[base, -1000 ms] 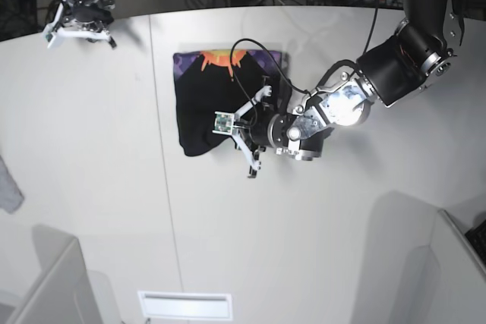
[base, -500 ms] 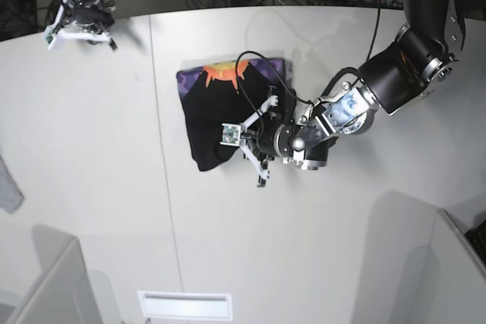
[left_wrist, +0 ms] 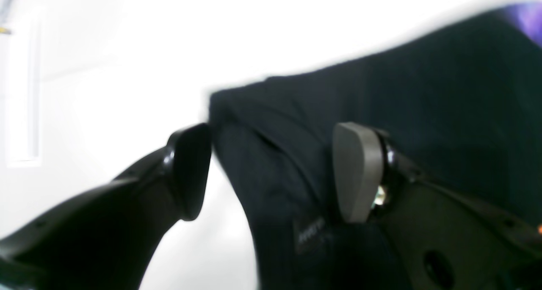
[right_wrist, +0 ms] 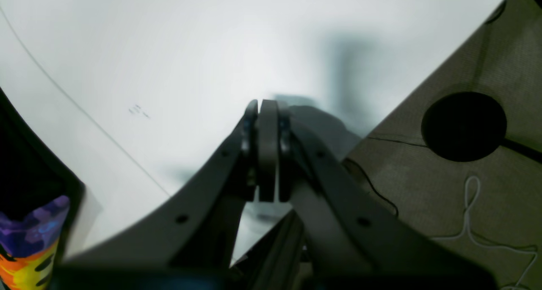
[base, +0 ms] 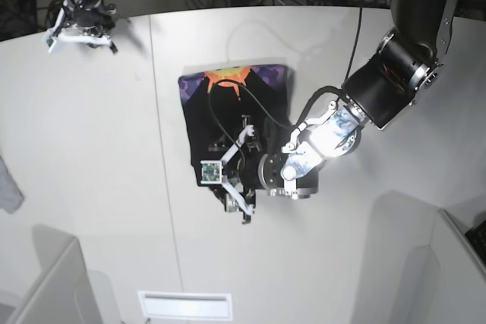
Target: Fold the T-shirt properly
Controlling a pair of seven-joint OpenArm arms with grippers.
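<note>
White table fills the base view, with the folded black T-shirt lying flat near its middle, orange-and-purple print at the far edge, and the left gripper at the shirt's near edge. From the left wrist, that gripper's jaws stand spread, straddling a dark fold of cloth. From the right wrist, the right gripper has its pads pressed together on nothing, above the table's far corner.

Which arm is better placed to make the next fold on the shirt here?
Left, probably. The left gripper is open right at the near edge of the T-shirt, one pad over the black cloth and one beside it. The right gripper is shut, far off at the table's back corner.
</note>
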